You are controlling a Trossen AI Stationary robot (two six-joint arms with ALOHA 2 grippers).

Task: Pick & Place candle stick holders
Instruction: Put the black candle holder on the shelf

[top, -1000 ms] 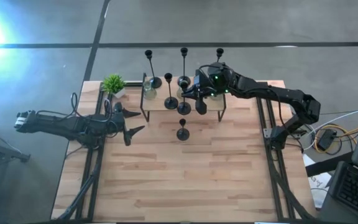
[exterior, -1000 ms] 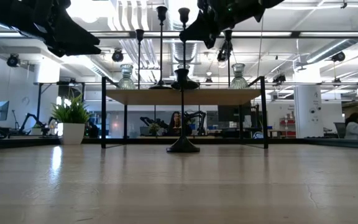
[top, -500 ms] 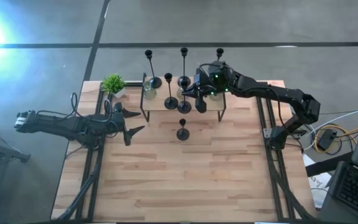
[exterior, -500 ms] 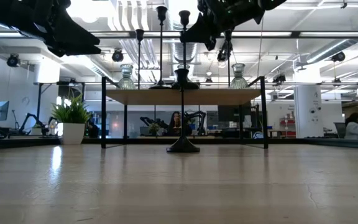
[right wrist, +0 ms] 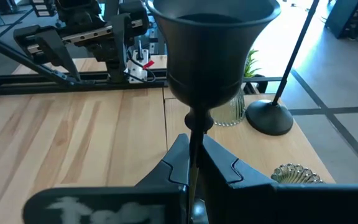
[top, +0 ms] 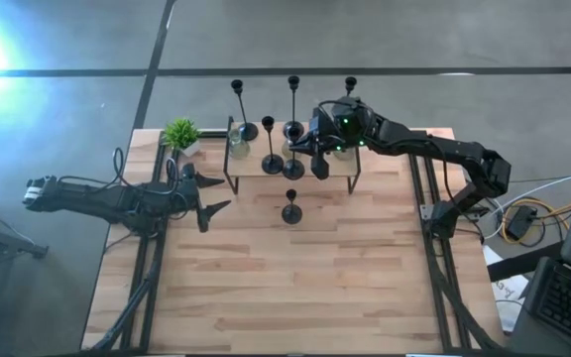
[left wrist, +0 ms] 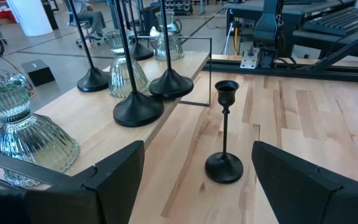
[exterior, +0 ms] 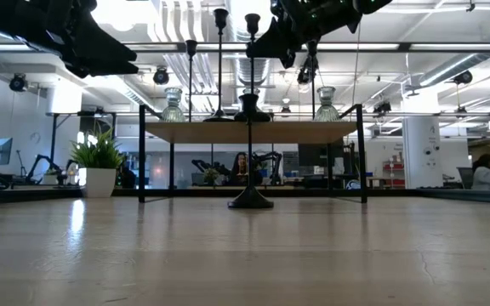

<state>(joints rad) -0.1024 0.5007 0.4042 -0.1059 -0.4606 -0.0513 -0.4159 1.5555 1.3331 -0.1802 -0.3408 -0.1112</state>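
Big wooden table [top: 285, 288], w/ a small raised shelf [top: 256, 165] at the far end, prob. the display spot where the holders get set. Right arm reaches in from the side over that shelf; the right gripper [right wrist: 191, 163] is clamped on the thin stem of a black candle stick holder [right wrist: 211, 59], just under the cup. That's the sensible place to grab: stem's narrow enough for the fingers and the heavy base hangs below, so it stays upright. From overhead the held piece [top: 319, 167] sits at the shelf's front-middle part, base looks near the shelf top, but I can't tell if it's touching.

Left arm waits raised at the table's left side, left gripper [left wrist: 197, 180] fingers spread wide, holding nothing, aimed toward the shelf.

Other tall black holders [top: 272, 159] stand on the shelf, spaced apart, w/ glass ones [left wrist: 27, 140] btwn them. One short black holder [top: 291, 210] stands alone on the table just in front of the shelf, likely still to be moved.

Small potted plant [top: 180, 135] sits left of the shelf, not part of the job.
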